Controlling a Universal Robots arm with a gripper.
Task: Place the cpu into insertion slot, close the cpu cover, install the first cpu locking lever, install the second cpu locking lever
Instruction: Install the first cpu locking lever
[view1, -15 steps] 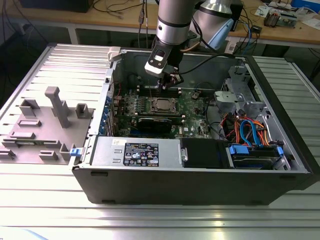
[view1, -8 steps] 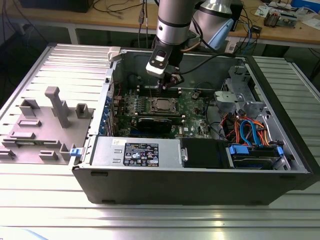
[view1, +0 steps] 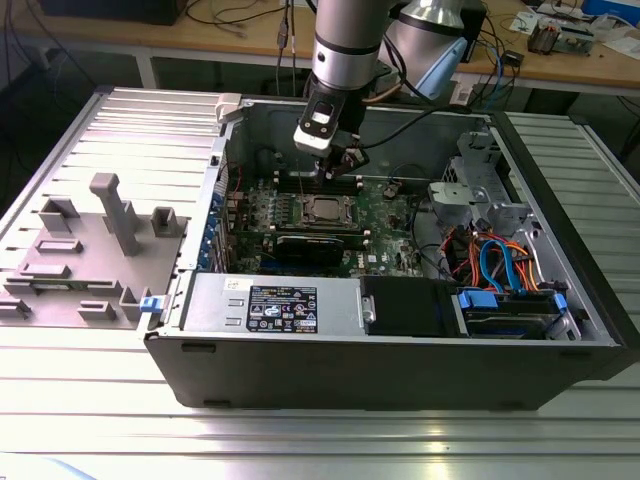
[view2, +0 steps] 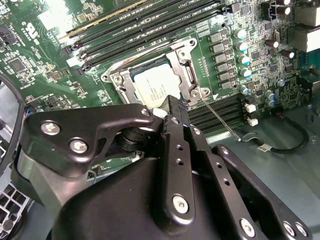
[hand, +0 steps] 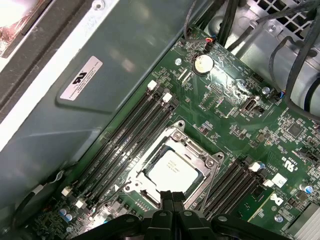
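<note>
Black fingers (hand: 167, 201): closed together, nothing visible between them, tips poised at the edge of the cpu (hand: 172, 171) in both wrist views (whether they touch metal cannot be told).

Cpu: silvery-grey, seated flat in its socket; placing judged done.

Cpu cover (hand: 200, 151): silvery frame lying down around the cpu, chip visible through its window; closing judged done.

Locking lever (view2: 220, 119): thin silvery rod in the second wrist view, running out from the cover's corner beside the cpu. It looks unlatched, so lever work is judged outstanding.

Second lever: state cannot be told, as the fingers' linkage hides that side of the cpu.

Motherboard (hand: 235, 110): green, surrounding the cpu.

Computer case (view1: 400, 345): grey, open, enclosing the cpu; rests on a ribbed metal counter (view1: 300, 440).
</note>
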